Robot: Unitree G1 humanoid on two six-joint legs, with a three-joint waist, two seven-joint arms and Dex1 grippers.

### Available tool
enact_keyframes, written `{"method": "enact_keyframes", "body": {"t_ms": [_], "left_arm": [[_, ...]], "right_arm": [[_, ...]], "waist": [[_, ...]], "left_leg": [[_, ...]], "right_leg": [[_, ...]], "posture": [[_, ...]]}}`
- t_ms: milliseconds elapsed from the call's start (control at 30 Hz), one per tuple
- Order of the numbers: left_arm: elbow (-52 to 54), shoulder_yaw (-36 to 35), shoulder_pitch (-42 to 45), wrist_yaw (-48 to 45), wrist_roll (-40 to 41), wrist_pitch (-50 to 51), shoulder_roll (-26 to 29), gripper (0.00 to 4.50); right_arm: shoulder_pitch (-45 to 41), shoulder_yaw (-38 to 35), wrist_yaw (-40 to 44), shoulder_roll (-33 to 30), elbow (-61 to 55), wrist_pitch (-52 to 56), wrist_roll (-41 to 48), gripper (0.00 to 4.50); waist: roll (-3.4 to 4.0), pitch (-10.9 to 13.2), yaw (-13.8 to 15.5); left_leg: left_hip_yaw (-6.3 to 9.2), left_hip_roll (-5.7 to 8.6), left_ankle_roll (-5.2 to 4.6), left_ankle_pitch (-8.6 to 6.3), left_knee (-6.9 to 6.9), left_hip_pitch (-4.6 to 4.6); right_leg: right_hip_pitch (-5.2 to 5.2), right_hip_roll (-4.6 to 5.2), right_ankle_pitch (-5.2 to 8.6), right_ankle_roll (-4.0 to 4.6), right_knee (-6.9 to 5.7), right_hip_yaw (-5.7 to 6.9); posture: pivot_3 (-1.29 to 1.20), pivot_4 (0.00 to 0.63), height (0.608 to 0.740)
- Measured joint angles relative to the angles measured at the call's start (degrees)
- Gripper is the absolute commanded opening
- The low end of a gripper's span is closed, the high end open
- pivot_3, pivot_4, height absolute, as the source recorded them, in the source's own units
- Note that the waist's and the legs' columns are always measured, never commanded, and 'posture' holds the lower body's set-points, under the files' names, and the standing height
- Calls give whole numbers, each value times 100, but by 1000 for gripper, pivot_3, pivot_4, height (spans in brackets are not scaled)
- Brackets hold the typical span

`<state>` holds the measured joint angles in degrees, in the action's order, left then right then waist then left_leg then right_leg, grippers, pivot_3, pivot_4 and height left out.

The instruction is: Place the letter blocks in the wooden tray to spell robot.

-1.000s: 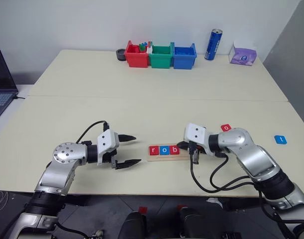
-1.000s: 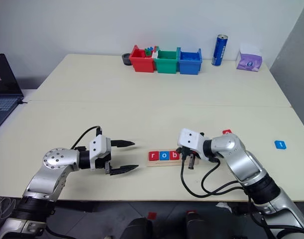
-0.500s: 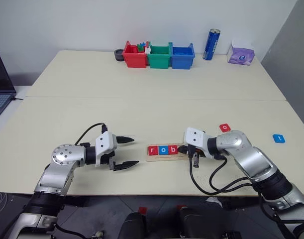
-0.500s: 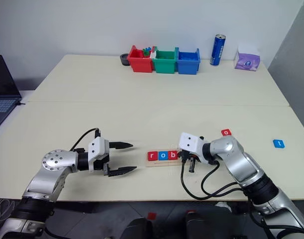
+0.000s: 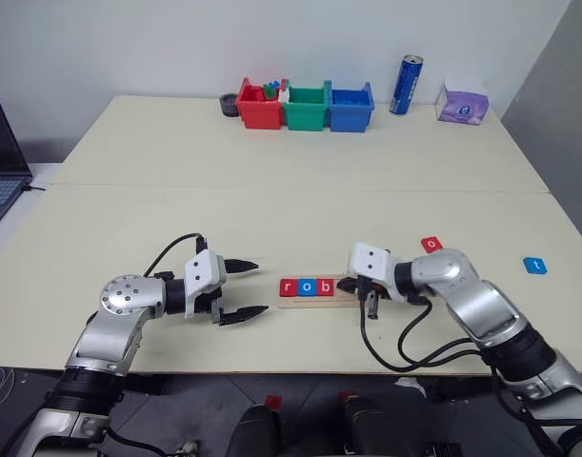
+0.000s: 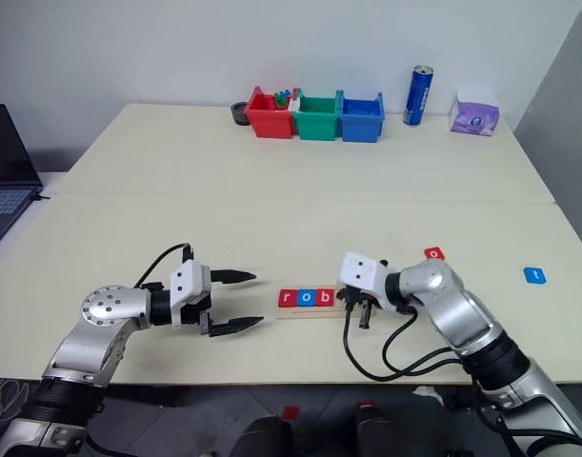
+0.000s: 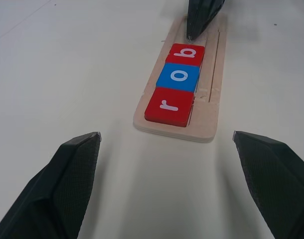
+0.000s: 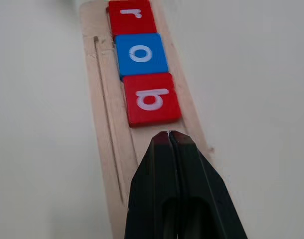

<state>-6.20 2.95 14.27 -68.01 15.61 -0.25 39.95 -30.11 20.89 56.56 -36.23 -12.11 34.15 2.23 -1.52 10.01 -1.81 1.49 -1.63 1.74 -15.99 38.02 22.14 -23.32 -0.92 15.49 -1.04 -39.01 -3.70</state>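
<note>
Pale worktop point(image 5: 271, 190). At its far edge, three plastic bins side by side: red bin point(image 5: 259, 106), green bin point(image 5: 306, 107), blue bin point(image 5: 351, 107). Dark round object point(image 5: 230, 105) just beside the red bin. Blue can point(image 5: 406, 85) upright, purple tissue pack point(image 5: 464, 106) near it. Laptop point(image 5: 0, 157) at far left.
</note>
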Motion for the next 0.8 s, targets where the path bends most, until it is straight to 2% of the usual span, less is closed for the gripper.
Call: {"method": "enact_keyframes", "body": {"t_ms": [33,133,300,400,533,800], "left_arm": [[7,0,-4,2,7,5,-6,4500],[42,-7,-25,12,17,19,-17,4500],[151,-28,-62,97,69,113,-31,4500],[153,-28,-48,97,92,118,-40,4500],[111,-25,9,52,91,95,-41,4500],[-152,10,131,-125,79,-27,-88,4500]], "right_arm": [[56,-254,-11,-65,-138,83,139,598],[453,-1053,-237,-77,-522,393,502,1629],[1356,-2430,-1484,394,-538,598,597,3400],[1455,-2909,-2311,800,-379,702,556,4468],[1425,-3113,-2945,1056,130,794,555,4468],[791,-3148,-3328,1233,1673,373,596,4468]], "waist": [[0,0,1],[-2,-1,15],[-2,-2,13],[-1,-1,-20],[-1,-1,-23],[1,0,-16]], "left_leg": [[1,0,0,0,0,1],[1,-1,0,0,-2,4],[-4,0,0,0,-1,3],[-7,-1,1,0,-2,-7],[-18,0,1,0,-3,-10],[-25,1,0,0,-4,-7]], "right_leg": [[0,0,0,0,0,1],[1,0,0,0,1,6],[1,1,0,0,-2,-3],[1,-1,0,-1,-4,-17],[0,-7,0,0,-4,-19],[0,-9,0,0,-1,-22]], "posture": [[0,150,740],[0,150,740],[0,150,740],[0,150,740],[0,150,740],[0,150,740]]}}
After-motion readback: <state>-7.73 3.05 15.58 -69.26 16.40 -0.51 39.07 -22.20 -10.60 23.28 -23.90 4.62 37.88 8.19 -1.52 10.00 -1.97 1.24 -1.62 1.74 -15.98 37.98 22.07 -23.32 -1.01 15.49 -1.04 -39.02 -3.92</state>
